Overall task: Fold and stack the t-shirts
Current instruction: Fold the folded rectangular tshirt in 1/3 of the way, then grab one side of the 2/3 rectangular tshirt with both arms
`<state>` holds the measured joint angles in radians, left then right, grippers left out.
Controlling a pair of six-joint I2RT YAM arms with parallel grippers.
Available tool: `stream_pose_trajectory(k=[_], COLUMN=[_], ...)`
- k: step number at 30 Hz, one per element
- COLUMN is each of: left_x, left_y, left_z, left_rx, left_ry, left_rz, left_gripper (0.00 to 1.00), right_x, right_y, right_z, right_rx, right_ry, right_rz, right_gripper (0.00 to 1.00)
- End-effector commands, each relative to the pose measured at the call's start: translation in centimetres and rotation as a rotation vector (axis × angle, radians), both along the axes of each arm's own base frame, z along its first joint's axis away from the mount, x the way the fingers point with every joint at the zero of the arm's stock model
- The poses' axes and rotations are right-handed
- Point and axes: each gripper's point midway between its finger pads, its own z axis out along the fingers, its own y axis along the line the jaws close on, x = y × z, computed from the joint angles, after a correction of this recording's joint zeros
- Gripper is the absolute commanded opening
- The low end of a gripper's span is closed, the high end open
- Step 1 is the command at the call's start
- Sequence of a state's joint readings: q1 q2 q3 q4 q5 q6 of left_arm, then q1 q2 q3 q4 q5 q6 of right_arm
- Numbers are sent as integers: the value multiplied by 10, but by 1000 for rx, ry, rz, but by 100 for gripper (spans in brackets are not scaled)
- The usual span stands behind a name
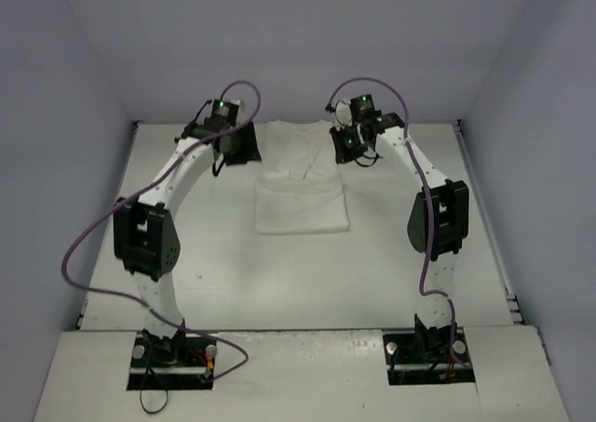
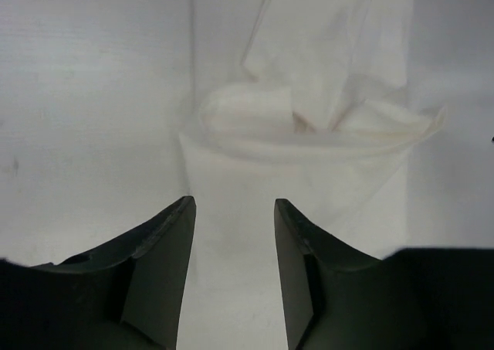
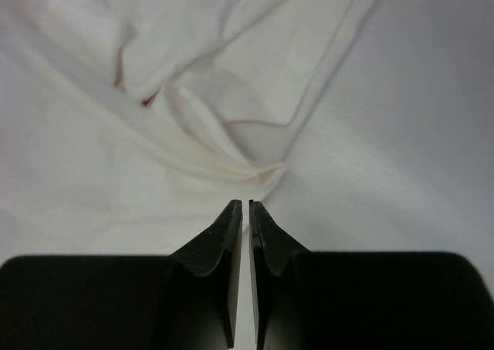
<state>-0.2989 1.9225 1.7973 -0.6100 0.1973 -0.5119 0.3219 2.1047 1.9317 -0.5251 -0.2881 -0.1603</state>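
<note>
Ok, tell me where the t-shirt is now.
In the top view the t-shirt lies partly folded at the far middle of the table, between the left hand and the right hand, neither gripping it.

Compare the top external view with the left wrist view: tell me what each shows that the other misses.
Only the top external view shows the right gripper and the whole t-shirt, its near part folded into a rectangle. Only the left wrist view shows that the left gripper has its jaws apart with nothing between them, and the creases of a rumpled fold just ahead. Both show the white t-shirt lying on the table.
</note>
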Motion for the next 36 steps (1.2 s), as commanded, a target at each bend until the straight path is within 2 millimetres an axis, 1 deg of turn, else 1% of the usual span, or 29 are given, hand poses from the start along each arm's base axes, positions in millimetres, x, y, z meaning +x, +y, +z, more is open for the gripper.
stream_pose_trajectory(k=[1, 3, 4, 5, 6, 8, 9, 10, 12, 15, 17, 19, 21, 23, 24, 26, 27, 28, 30, 31, 33, 34, 35, 36], left_x=[-45, -67, -73, -79, -85, -92, -95, -96, -97, -97, -96, -97, -99, -102, -104, -107, -109, -111, -111, -111, -109, -104, -103, -102], left_y=[-8, -9, -14, -17, -20, -33, -37, -40, -42, -41, -41, -41, -39, -37, -37, -35, -35, -34, -31, -30, -29, -31, -31, -30], left_z=[12, -27, -32, -42, -54, -70, -81, -88, -94, -107, -108, -115, -122, -129, -132, -136, -139, -142, -143, -142, -132, -113, -102, -89], left_rx=[-31, -42, -48, -44, -37, -20, -5, 1, 1, 10, 14, 23, 34, 43, 46, 54, 59, 63, 73, 78, 72, 54, 50, 46], left_ry=[-33, 30, 39, 55, 74, 101, 118, 130, 143, 163, 165, 180, 196, 213, 219, 229, 236, 241, 241, 241, 224, 183, 168, 146], left_rz=[-29, -14, -22, -29, -40, -72, -83, -88, -85, -74, -71, -73, -74, -74, -74, -78, -81, -85, -83, -84, -79, -80, -73, -65], left_gripper=[34, 24, 24, 24, 24, 24, 24, 24, 24, 24, 23, 23, 23, 23, 23, 23, 23, 23, 23, 23, 23, 24, 27, 33], right_x=[-47, -67, -73, -77, -80, -79, -77, -72, -68, -50, -47, -26, -7, 16, 31, 49, 63, 76, 94, 100, 100, 96, 89, 85], right_y=[45, 61, 69, 74, 78, 84, 87, 89, 91, 97, 97, 98, 97, 90, 87, 79, 69, 56, 39, 29, 21, 13, 9, 2], right_z=[27, 10, 7, -4, -10, -18, -26, -31, -46, -65, -68, -70, -64, -55, -46, -33, -23, -20, -5, -1, 14, 5, 22, 25], right_rx=[170, 217, 238, 253, 268, 285, 291, 293, 293, 297, 298, 306, 297, 294, 297, 309, 317, 305, 295, 283, 274, 233, 214, 190], right_ry=[13, 78, 93, 126, 147, 166, 180, 185, 210, 222, 224, 194, 153, 105, 65, 23, -7, -28, -80, -94, -116, -96, -116, -116], right_rz=[278, 358, 390, 410, 426, 447, 454, 455, 453, 443, 438, 424, 397, 358, 339, 306, 259, 212, 149, 114, 84, 48, 21, -10], right_gripper=[0, 0, 0, 0, 0, 0, 0, 0, 0, 1, 1, 2, 4, 5, 7, 12, 17, 19, 22, 24, 26, 27, 30, 33])
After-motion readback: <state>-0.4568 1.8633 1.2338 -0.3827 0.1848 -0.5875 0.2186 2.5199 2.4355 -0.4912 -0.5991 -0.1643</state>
